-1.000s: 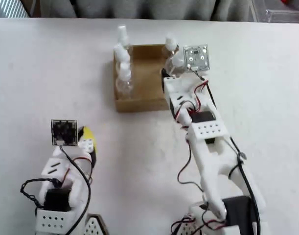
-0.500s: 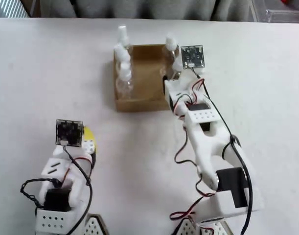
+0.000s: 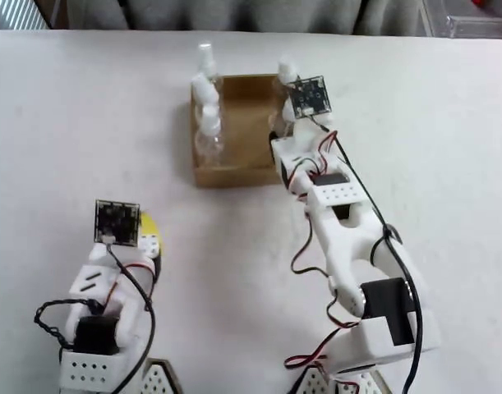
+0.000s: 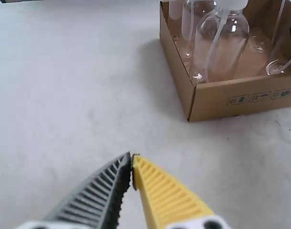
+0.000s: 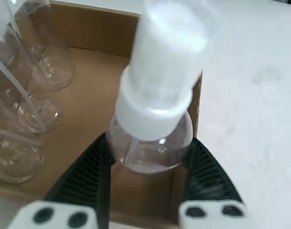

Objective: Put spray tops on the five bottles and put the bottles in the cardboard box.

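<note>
The cardboard box [image 3: 244, 127] stands at the table's far middle. Several clear bottles [image 3: 206, 111] with white spray tops line its left wall, upright. My right gripper [image 3: 285, 123] is at the box's right wall, shut on another sprayer-topped bottle [image 3: 287, 75]. In the right wrist view this bottle [image 5: 157, 109] sits between the black fingers [image 5: 95, 171], its base over the box [image 5: 88, 100] just inside that wall. My left gripper [image 3: 145, 228] rests at the near left, shut and empty. Its grey and yellow tips [image 4: 132, 158] meet well short of the box [image 4: 240, 98].
The white table [image 3: 415, 107] lies bare to the box's left and right. The right arm's body and cables [image 3: 341, 230] stretch from the near edge up to the box. Inside the box, brown floor shows between the bottle row [image 5: 35, 90] and the held bottle.
The right arm has swung left with its bottle, shifting it only slightly over the box at its right wall. The left arm shifted slightly, then stayed still.
</note>
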### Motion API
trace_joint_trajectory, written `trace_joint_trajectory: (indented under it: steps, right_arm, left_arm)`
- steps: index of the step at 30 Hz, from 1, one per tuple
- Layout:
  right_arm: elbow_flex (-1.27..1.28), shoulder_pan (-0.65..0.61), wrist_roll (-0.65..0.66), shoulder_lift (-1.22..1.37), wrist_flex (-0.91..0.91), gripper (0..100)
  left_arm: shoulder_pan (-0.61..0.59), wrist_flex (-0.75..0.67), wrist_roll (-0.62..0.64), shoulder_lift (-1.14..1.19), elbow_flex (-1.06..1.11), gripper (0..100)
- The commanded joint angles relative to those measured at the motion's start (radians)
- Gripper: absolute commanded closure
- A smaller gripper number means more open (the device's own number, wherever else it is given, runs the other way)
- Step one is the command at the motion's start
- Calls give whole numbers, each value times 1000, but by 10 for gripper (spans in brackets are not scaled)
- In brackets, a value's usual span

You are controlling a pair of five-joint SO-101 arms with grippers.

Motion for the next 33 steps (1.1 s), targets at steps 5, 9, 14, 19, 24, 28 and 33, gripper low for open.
trace_joint_trajectory:
  steps: [5, 9, 14, 19, 24, 28, 33]
  right_arm:
    - [-51, 4, 14, -13, 15, 789]
    - [-51, 5, 14, -19, 15, 750]
    - [-55, 4, 12, -21, 10, 666]
    - [-61, 4, 12, -22, 8, 652]
    - [-86, 2, 12, -24, 15, 652]
    - [-77, -31, 12, -56, 21, 652]
    - [-84, -61, -14, -84, 67, 652]
  left_arm:
    - [-7, 2, -9, -15, -3, 977]
    - [-7, 2, -9, -15, -3, 977]
    - [-7, 0, -9, -15, -3, 977]
    - [-7, -3, -9, -15, -3, 977]
    - [-7, -6, -9, -15, -3, 977]
    - [-7, -6, -9, -15, -3, 977]
    - [-7, -6, -9, -15, -3, 977]
